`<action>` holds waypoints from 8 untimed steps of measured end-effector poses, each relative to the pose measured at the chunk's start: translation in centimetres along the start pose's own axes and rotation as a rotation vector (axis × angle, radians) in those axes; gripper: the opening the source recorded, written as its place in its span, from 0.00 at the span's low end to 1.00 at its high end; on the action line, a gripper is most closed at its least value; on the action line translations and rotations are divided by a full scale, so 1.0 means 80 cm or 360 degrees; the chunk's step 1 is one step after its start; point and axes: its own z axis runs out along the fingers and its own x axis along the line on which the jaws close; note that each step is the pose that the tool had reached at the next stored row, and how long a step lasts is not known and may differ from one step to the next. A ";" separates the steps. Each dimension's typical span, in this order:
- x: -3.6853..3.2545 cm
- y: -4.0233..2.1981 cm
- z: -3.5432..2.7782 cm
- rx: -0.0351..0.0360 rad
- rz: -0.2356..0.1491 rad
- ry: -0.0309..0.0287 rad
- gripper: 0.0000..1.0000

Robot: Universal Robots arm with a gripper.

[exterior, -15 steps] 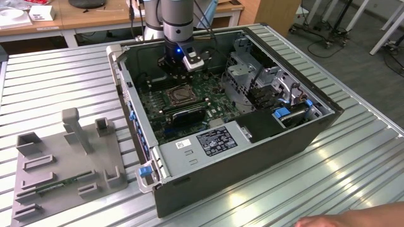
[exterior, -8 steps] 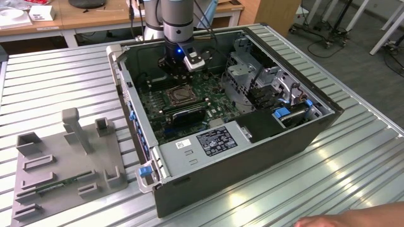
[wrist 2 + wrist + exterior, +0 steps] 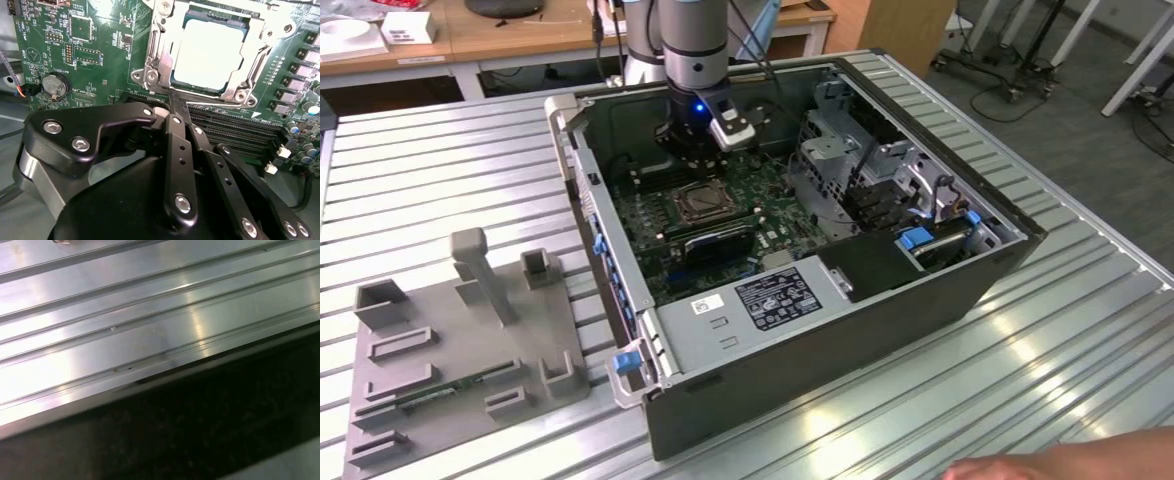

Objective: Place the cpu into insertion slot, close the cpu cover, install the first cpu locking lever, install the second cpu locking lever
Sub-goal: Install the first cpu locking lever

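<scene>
inside the open computer case (image 3: pixel 854 340) on the ribbed metal counter (image 3: pixel 440 170), the arm reaches straight down and the gripper (image 3: pixel 694 165) hangs just above the green circuit board (image 3: pixel 105 55), close beside the insertion slot (image 3: pixel 675 207). in the second wrist view the cpu (image 3: pixel 207 52) lies flat in the slot, its pale metal top showing through the square cut-out of the cpu cover (image 3: pixel 156 47), which lies down around it. the gripper (image 3: pixel 174 100) points at the slot's near edge, between the slot and the long black memory slots (image 3: pixel 235 132). the fingers (image 3: pixel 175 140) are clenched together, tips meeting; they pinch nothing; how the locking levers stand cannot be told. a round coin battery (image 3: pixel 54 85) sits on the board well apart from the slot. in the first wrist view the counter (image 3: pixel 150 315) runs beside a dark edge. on the exterior view's left a grey fixture (image 3: pixel 454 340) with upright posts rests on the counter, apart from the case, and a person's hand (image 3: pixel 1067 465) shows at the lower edge on the exterior view's right.
</scene>
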 end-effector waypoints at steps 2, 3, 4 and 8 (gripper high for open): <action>0.0001 0.0005 0.0000 0.0000 0.0001 -0.00002 0.11; 0.0003 0.0008 0.0001 0.0000 0.0003 -0.00005 0.11; 0.0004 0.0012 0.0002 0.0000 0.0009 -0.00010 0.11; 0.0009 0.0025 0.0005 0.0005 0.0074 -0.00062 0.11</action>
